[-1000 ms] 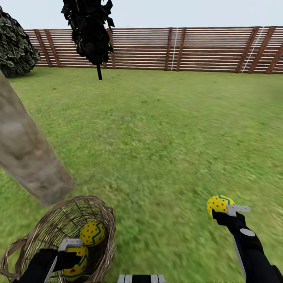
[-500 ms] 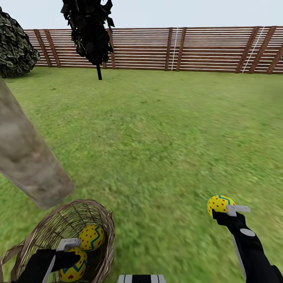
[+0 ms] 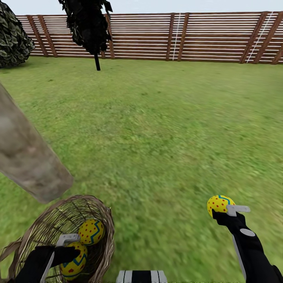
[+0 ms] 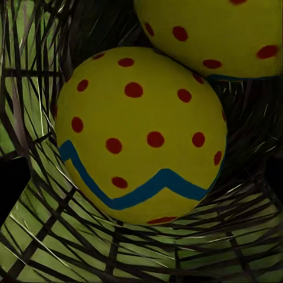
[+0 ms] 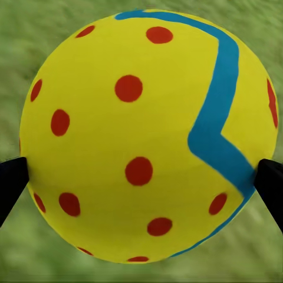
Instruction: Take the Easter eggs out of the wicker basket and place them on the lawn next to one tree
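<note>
Right gripper [image 3: 225,209] jaws are clamped on one yellow red-dotted egg [image 3: 218,203] above the green grass lawn [image 3: 165,129]. Left gripper [image 3: 70,247] is down in the brown wicker basket [image 3: 103,214] beside the other two eggs [image 3: 92,232]; can't tell its jaws.

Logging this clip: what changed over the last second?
Mostly the camera tilted down, so the fence sits higher in the picture. The left gripper stays on an egg inside the wicker basket; the right gripper still holds its egg.
</note>
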Controlling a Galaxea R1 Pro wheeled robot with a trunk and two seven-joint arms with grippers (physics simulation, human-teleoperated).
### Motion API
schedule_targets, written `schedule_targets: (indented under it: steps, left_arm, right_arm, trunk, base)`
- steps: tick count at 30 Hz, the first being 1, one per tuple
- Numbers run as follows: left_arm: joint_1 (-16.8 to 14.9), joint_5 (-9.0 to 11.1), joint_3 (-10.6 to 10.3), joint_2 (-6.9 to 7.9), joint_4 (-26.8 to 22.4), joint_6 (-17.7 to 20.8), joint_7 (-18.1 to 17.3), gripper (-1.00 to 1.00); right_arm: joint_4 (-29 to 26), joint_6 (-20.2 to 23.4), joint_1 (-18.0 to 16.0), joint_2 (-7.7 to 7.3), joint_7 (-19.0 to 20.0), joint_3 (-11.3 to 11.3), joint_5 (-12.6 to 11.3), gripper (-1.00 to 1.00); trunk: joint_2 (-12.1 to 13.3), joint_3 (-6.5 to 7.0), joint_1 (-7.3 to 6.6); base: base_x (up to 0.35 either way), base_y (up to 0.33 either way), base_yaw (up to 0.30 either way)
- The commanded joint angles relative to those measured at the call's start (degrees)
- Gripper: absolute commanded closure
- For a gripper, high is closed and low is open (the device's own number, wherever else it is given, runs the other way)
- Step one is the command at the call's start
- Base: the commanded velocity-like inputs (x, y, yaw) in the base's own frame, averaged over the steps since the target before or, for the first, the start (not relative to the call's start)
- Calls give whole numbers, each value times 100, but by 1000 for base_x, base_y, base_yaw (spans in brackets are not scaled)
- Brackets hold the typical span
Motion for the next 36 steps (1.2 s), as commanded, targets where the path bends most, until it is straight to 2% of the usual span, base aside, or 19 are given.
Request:
schedule_targets:
  steps: [1,9,12,14,18,21,29,33,35,36]
  left_arm:
    - [-2,-59,12,-5,-40,19,-57,-100]
    - [-2,-58,13,-7,-153,23,-59,-100]
    - [-2,-65,32,-7,-69,21,-59,-100]
    - [-2,-54,135,-7,257,17,-59,-100]
    - [-2,301,187,15,566,74,-48,-100]
    - [-2,343,195,11,512,112,-55,-100]
    - [-2,480,210,-6,87,103,-65,-100]
    - [-2,703,230,10,54,34,-44,-100]
    - [-2,726,232,10,45,23,-42,-100]
    - [-2,731,233,10,44,17,-42,-100]
  right_arm:
    - [-14,28,-3,1,57,-12,57,100]
    - [-19,28,-3,1,57,-12,58,100]
    - [-19,28,-3,1,58,-12,57,100]
    - [-17,28,-3,5,58,-12,57,100]
    - [-10,28,-3,9,57,-12,54,100]
    - [-10,28,-3,9,57,-12,53,100]
    - [-10,28,-3,27,57,-12,58,100]
    - [-2,28,-3,52,57,-5,61,100]
    - [10,28,-3,63,57,-3,62,100]
    - [10,28,-3,126,57,-3,62,100]
  trunk:
    - [-3,-27,1]
    - [-14,-205,22]
    - [-18,-271,30]
    - [-21,-315,35]
    - [-26,-404,45]
    - [-30,-470,53]
    - [-30,-470,53]
    - [-32,-493,55]
    - [-34,-537,61]
    - [-36,-559,63]
  base:
    - [0,0,0]
    - [0,0,0]
    - [0,0,0]
    - [0,0,0]
    - [0,0,0]
    - [0,0,0]
    - [0,0,0]
    - [0,0,0]
    - [0,0,0]
    - [0,0,0]
